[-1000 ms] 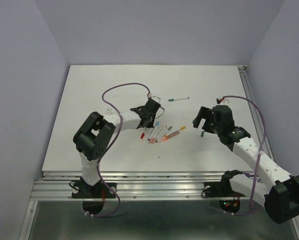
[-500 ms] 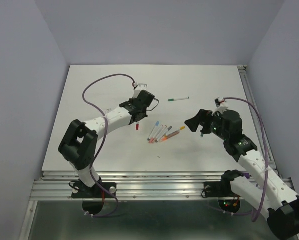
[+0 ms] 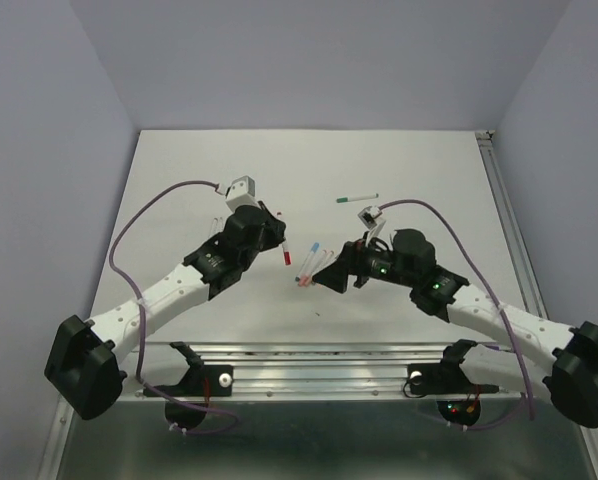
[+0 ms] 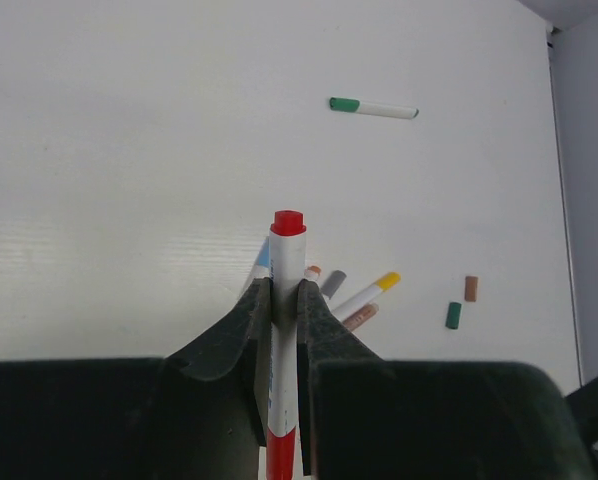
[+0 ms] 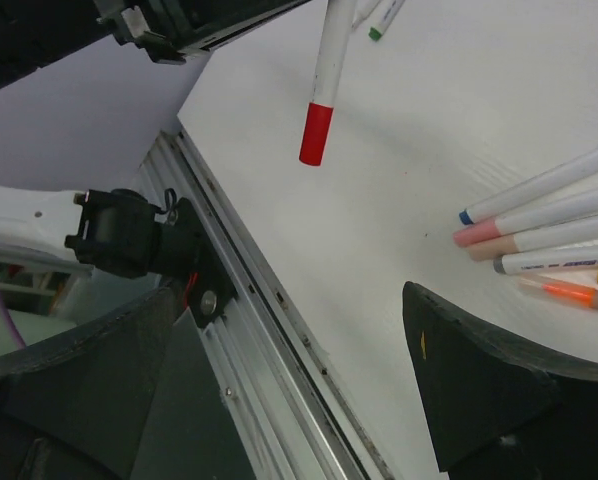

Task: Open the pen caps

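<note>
Left gripper (image 4: 285, 286): closed to a narrow gap, red pen (image 4: 287, 262) clamped by its whitish barrel between the fingers and held up off the table (image 3: 179, 180)

Red cap (image 5: 317, 133): seated on the lower end of the held pen, pointed toward the right arm; not yet pulled

Right gripper (image 5: 289, 295): jaws spread fully wide, nothing held; placed just short of the red cap, no contact made

Loose on the table, well to the right of the pens: brown cap (image 4: 470, 288) and green cap (image 4: 453, 316), just beside each other. Two caps are thus judged to be off already

Cluster of pens (image 3: 316, 262): laid fanned near mid-table, ends blue, pink, grey, yellow and orange. Whether these are capped cannot be told

Green pen (image 4: 374, 107): laid alone, farther back

Progress is judged early to middle: two caps done, the red one in hand, the cluster left to be worked through
</note>
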Robot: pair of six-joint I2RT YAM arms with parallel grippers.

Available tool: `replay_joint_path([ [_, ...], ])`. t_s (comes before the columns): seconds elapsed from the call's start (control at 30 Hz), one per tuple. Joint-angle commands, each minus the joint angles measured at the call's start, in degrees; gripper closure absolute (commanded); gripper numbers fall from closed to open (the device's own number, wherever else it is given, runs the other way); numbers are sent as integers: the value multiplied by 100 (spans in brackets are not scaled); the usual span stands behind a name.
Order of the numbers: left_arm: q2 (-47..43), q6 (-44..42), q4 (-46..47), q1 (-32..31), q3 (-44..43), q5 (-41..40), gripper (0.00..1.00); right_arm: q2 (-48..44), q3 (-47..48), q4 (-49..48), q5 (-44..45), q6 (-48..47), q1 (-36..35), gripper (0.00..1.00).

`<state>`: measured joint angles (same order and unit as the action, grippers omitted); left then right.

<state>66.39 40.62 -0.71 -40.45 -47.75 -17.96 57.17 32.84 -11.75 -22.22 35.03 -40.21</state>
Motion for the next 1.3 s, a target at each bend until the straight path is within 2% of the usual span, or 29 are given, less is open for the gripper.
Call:
replay_joint_path([
  [0.0,-354,648,984,-165,406,162,100,628,161,-1135,498,215,-479,0],
  [0.1,-390,789,1091,-349,503,-66,100,1129,275,-1584,587,286,-760,0],
  [0.27,-294,965,1108,-595,477,-173,100,1770,671,-1673,1095,241,-1024,0],
  [0.37,-241,1000,1134,-649,450,-252,100,1903,750,-1734,1219,277,-1094,5],
  [0.5,-179,1123,1152,-701,433,-287,100,2017,768,-1840,1299,321,-1130,22],
  [0.63,-188,1229,1170,-745,433,-358,100,2044,759,-1822,1334,409,-1165,42],
  [0.77,-179,1211,1205,-789,415,-349,100,2053,733,-1822,1422,479,-1174,46],
  [0.97,-135,1220,1310,-789,477,-191,100,2070,768,-1770,1387,523,-1183,67],
  [1.0,-135,1211,1310,-789,477,-208,100,2070,768,-1752,1395,532,-1183,74],
  [1.03,-153,1220,1319,-789,485,-234,100,2053,768,-1691,1413,540,-1183,98],
  [1.27,-293,1036,1451,-781,477,-603,100,1869,636,-1524,1159,602,-1183,99],
])
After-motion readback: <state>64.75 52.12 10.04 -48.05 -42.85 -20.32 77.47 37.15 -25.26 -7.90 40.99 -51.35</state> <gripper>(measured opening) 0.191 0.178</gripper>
